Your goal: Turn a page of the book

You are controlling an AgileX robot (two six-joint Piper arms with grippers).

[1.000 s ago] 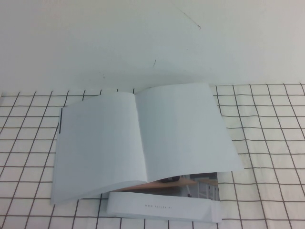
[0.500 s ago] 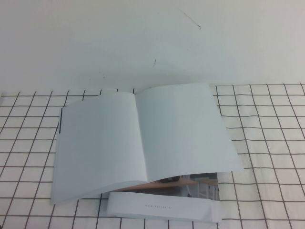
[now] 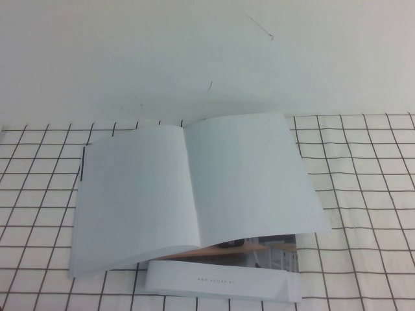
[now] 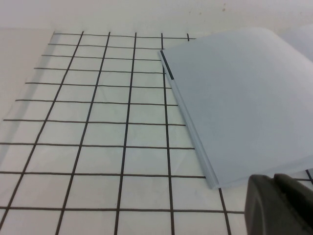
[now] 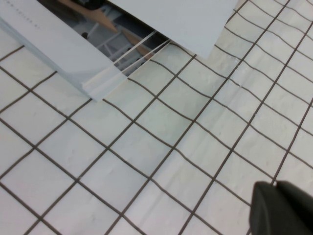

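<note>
The book lies open on the checked cloth, both facing pages blank white. Its right-hand page arches up at the front edge, with a colour picture showing beneath it. Neither gripper shows in the high view. In the left wrist view my left gripper is shut and empty, just off the near left corner of the book. In the right wrist view my right gripper is shut and empty over the cloth, well clear of the book's right corner.
A smaller white booklet with one line of grey text lies under the book's front edge; it also shows in the right wrist view. The black-gridded white cloth covers the near table. A bare white wall stands behind.
</note>
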